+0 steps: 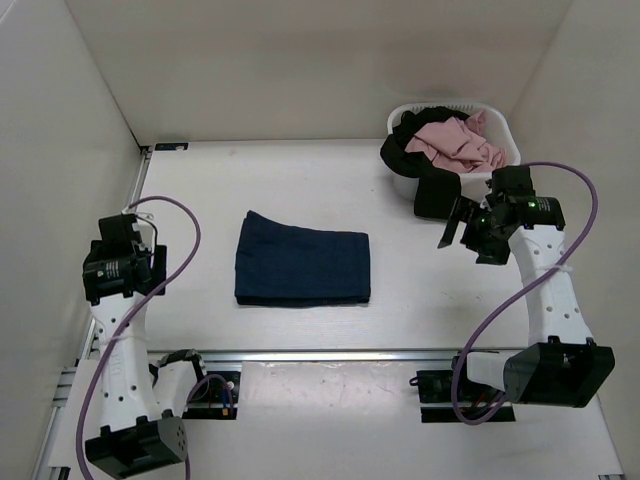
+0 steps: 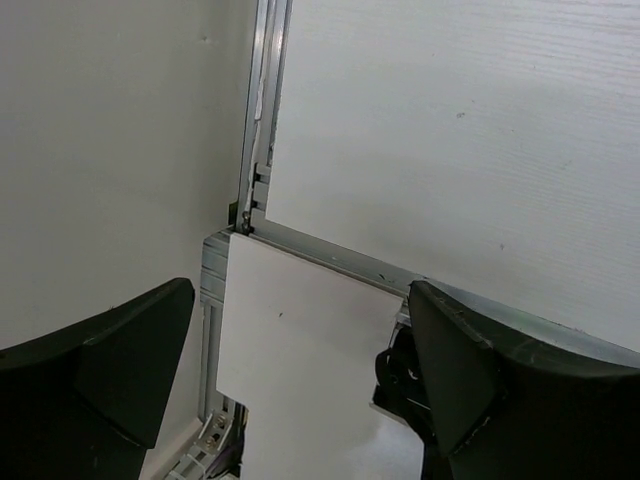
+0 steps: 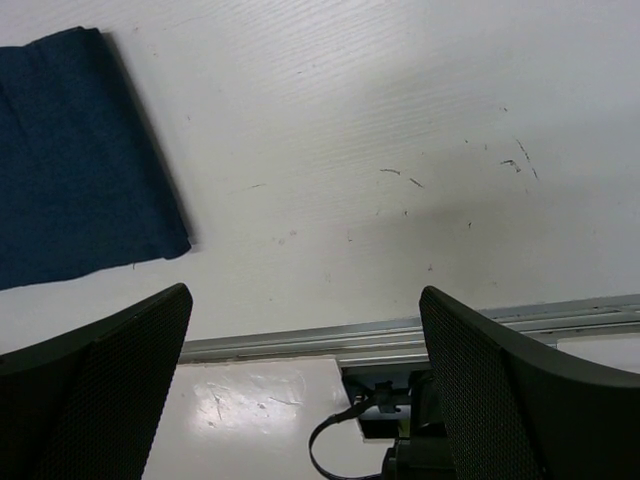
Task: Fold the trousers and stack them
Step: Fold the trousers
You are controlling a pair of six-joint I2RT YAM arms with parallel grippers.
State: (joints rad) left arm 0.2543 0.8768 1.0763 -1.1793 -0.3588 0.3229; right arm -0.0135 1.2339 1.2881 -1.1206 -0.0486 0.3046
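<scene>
The dark navy trousers [image 1: 303, 264] lie folded into a flat rectangle on the white table, left of centre. Part of them shows at the upper left of the right wrist view [image 3: 75, 160]. My left gripper [image 1: 150, 262] is raised at the table's left edge, open and empty, well left of the trousers; in its own view the fingers [image 2: 100, 360] stand wide apart over the table corner. My right gripper [image 1: 458, 228] hovers right of the trousers, just in front of the basket, open and empty, with its fingers [image 3: 510, 380] spread wide.
A white laundry basket [image 1: 503, 128] stands at the back right, holding a pink garment [image 1: 458, 143] and a black garment [image 1: 425, 175] that drapes over its front rim. White walls enclose the table. A metal rail [image 1: 330, 353] runs along the near edge.
</scene>
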